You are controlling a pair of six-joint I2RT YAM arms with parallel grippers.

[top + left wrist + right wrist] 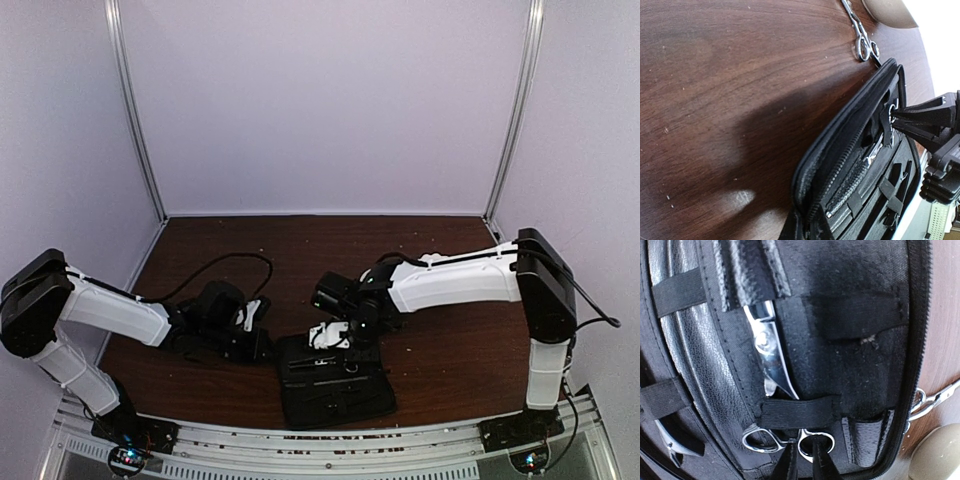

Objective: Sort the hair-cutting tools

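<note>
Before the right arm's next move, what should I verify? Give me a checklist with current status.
1. First scissors tucked under the strap in the case: ok.
2. Right gripper at its ring handles, firm grip: cannot tell.
3. Second scissors stowed: not ok, lying on the table beside the case.
4. Left gripper shut by the case's left edge, holding it: cannot tell.
5. White bowl apart from that gripper: ok.

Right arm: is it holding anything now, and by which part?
It looks so: the right gripper is pinching the scissors by one ring handle, with the blades tucked under the strap inside the case.
</note>
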